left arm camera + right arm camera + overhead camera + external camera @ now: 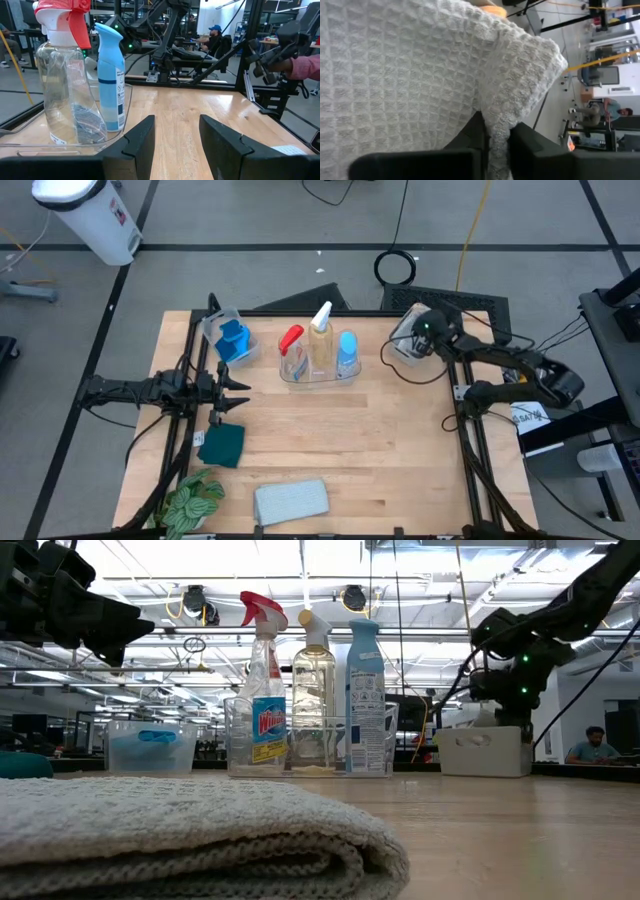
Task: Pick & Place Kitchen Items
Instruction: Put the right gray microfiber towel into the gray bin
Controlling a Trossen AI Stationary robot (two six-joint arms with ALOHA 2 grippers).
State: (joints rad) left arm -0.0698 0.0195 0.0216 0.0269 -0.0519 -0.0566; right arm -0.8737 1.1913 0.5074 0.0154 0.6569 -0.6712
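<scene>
A grey waffle-weave folded towel [291,501] lies at the table's near edge, not yet collected. Farther in, the left gripper [235,391] hangs empty, jaws parted. Farthest, the right gripper [497,142] pinches a second waffle towel [410,75] over the grey plastic tub [405,340], likely placing it.

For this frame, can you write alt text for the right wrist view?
A white waffle-weave towel fills the left and middle of the view, with one fold pinched between the right gripper's dark fingers. Beyond its edge, blurred room and a person show.
</scene>
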